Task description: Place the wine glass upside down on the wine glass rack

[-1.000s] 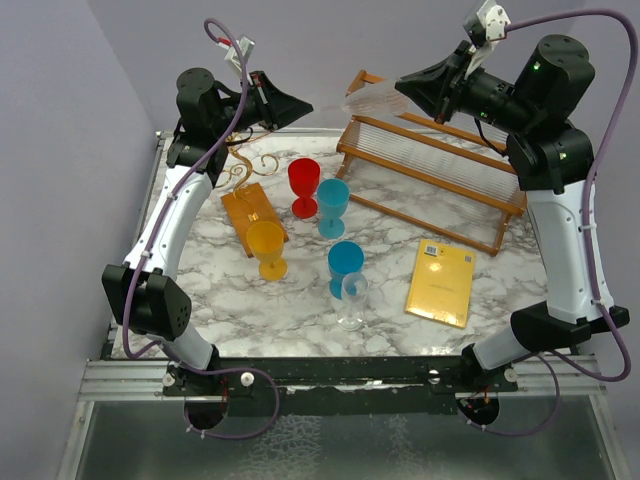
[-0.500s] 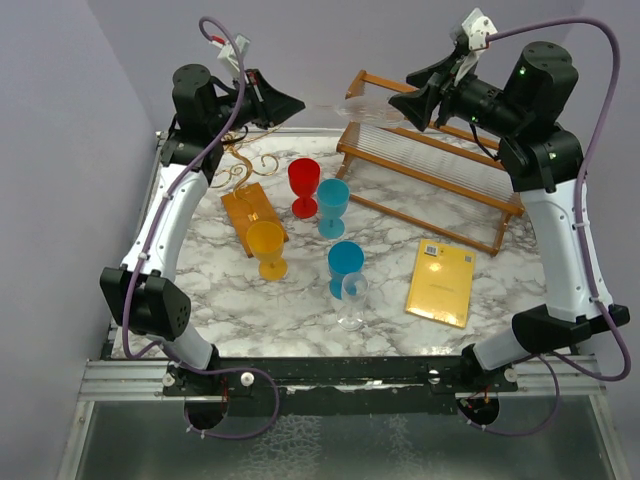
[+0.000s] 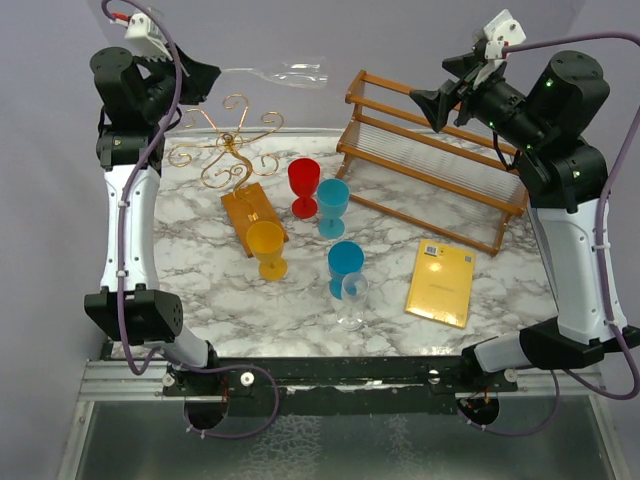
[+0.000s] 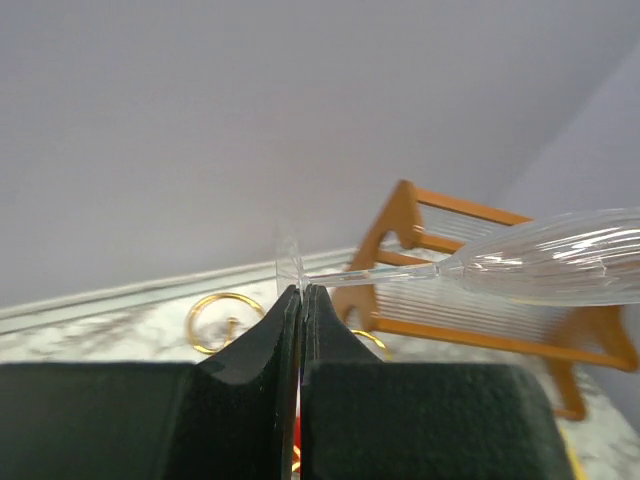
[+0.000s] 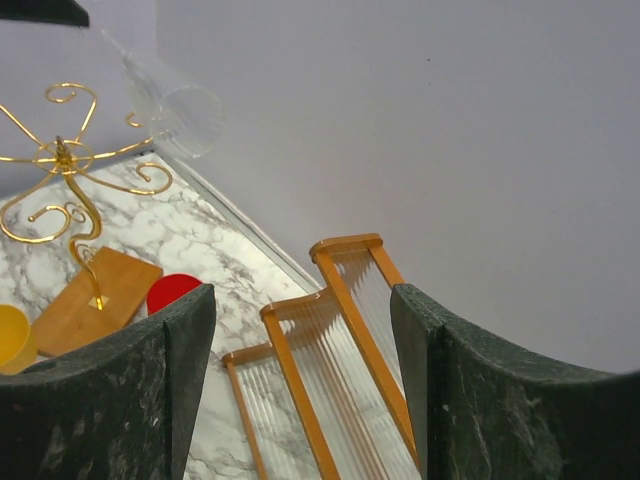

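A clear wine glass (image 3: 290,73) hangs on its side, high above the back of the table. My left gripper (image 3: 216,73) is shut on the thin foot of that glass (image 4: 560,268), and the stem and bowl stick out to the right of the left gripper (image 4: 299,290). Below it stands the gold wire wine glass rack (image 3: 228,148) on its small wooden base (image 3: 252,218). My right gripper (image 3: 428,101) is open and holds nothing, well to the right of the glass. In the right wrist view the right gripper (image 5: 300,335) looks past the glass (image 5: 182,108) and the gold rack (image 5: 66,165).
A large wooden slatted rack (image 3: 440,170) stands at the back right. Red (image 3: 304,186), light blue (image 3: 333,206), blue (image 3: 345,266), yellow (image 3: 267,249) and clear (image 3: 352,300) glasses stand upright mid-table. A yellow packet (image 3: 441,282) lies to the right.
My right gripper has opened, let go of the wine glass and drawn back right. My left arm has swung left and upward, carrying the glass by its foot.
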Robot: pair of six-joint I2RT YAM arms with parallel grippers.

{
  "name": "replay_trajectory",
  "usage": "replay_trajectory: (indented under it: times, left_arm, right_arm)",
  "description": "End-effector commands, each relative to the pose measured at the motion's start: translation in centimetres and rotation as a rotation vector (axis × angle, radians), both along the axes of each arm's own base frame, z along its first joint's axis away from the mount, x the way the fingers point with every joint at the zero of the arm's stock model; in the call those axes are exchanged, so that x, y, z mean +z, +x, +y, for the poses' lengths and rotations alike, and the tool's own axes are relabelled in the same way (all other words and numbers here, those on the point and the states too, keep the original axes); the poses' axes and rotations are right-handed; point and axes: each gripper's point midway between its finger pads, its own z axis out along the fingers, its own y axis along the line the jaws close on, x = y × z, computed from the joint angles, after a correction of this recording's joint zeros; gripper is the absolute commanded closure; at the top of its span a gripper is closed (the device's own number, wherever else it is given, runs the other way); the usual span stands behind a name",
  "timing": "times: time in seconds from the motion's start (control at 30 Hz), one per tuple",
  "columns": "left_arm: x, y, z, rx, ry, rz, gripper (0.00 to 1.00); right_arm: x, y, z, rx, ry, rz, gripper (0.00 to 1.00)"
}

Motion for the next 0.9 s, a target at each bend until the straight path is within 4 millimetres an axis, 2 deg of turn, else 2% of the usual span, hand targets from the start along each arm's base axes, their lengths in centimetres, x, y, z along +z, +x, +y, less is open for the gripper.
replay_trajectory:
  times: [0.0,0.2,0.37,0.57,0.7,0.87]
  left_arm:
    - [4.0,-1.5,6.3,0.354,0.275,-0.131,1.0]
    - [7.2,-3.9,14.8,0.785,0.622,-0.186,1.0]
    - [8.2,-6.0,19.4,1.023,0.834,-0.149,1.0]
    - [7.1,-6.8,22.2,1.146,1.056,-0.063,1.0]
    - [5.1,-6.2,23.3,1.147,1.191,0.025,1.0]
    - [2.0,-4.7,23.7,1.072,1.324,0.117,1.0]
  right_arm:
    - [-1.4,0.5,-0.5,-0.04,-0.042,0.017,0.29]
    - [-2.6,0.5,-0.1,-0.017,-0.062,0.043,0.29]
    - [-3.1,0.3,0.4,0.017,-0.063,0.062,0.29]
    - [-3.7,0.3,0.8,0.036,-0.069,0.079,0.28]
    - [-4.1,0.4,1.0,0.047,-0.075,0.089,0.28]
    - [-4.4,0.4,1.0,0.051,-0.08,0.093,0.28]
